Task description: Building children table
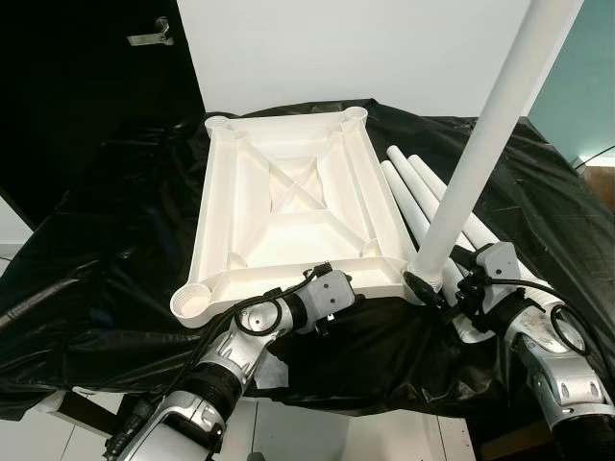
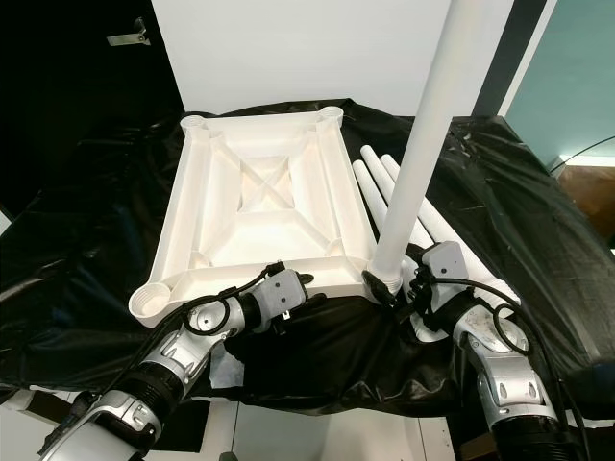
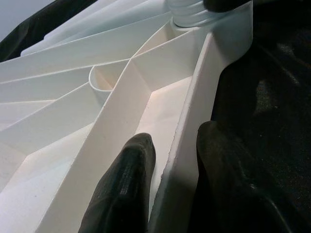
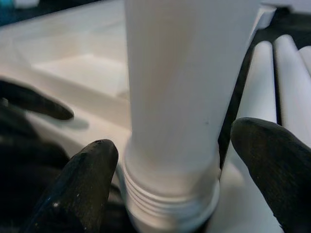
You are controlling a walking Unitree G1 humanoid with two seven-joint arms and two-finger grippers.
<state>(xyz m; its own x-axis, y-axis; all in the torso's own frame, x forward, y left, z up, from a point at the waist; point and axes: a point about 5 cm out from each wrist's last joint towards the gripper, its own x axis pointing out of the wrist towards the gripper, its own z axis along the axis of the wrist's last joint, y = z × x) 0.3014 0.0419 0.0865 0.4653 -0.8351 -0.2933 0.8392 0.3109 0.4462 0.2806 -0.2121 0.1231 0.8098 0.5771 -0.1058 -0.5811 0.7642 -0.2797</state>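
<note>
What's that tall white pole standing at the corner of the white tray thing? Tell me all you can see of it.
The white leg is a smooth, plastic-looking tube, standing nearly upright and leaning slightly. Its threaded lower end sits at the near right corner socket of the upside-down tabletop. The right gripper has a black finger on either side of its base, not visibly touching it. Its top runs out of frame.

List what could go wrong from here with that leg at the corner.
The upright leg shows exposed thread at the near right socket, and the right tool has its fingers apart around it, so it may tip. The left tool pinches only the tabletop rim; the black sheet beneath could let it slide.
</note>
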